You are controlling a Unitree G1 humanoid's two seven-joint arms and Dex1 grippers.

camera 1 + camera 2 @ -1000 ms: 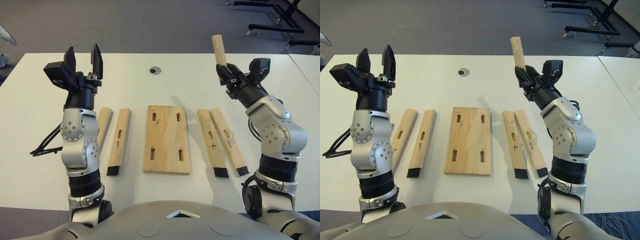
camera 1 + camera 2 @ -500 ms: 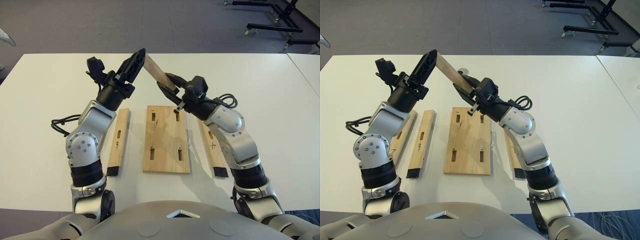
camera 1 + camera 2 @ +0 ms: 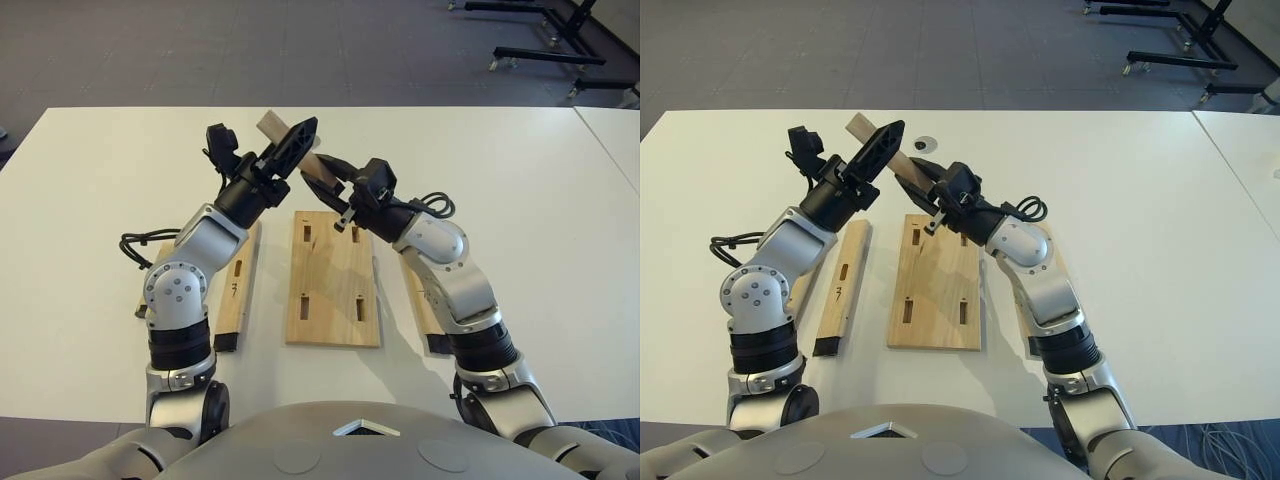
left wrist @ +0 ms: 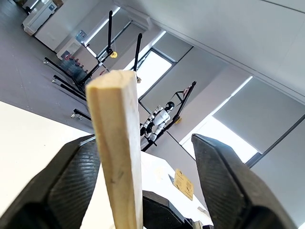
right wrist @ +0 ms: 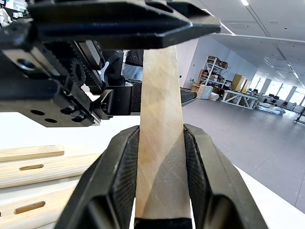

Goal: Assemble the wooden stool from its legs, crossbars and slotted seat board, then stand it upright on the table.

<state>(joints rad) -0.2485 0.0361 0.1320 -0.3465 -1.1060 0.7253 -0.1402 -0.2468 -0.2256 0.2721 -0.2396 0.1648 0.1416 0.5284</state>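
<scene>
Closer together than half a second ago, at upper centre: right claw (image 3: 326,172) clamps the crossbar (image 3: 272,124) above the seat board (image 3: 333,285); left claw (image 3: 290,146) gapes around its tip, probably for a handover.

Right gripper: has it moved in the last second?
Yes. The right gripper, holding a wooden stick, swung inward from the right side of the table to above the far edge of the seat board, beside the left gripper.

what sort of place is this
Probably a robotics lab in an open hall: another humanoid robot stands in the background, wheeled black stands sit behind the white table, shelving farther off.
</scene>
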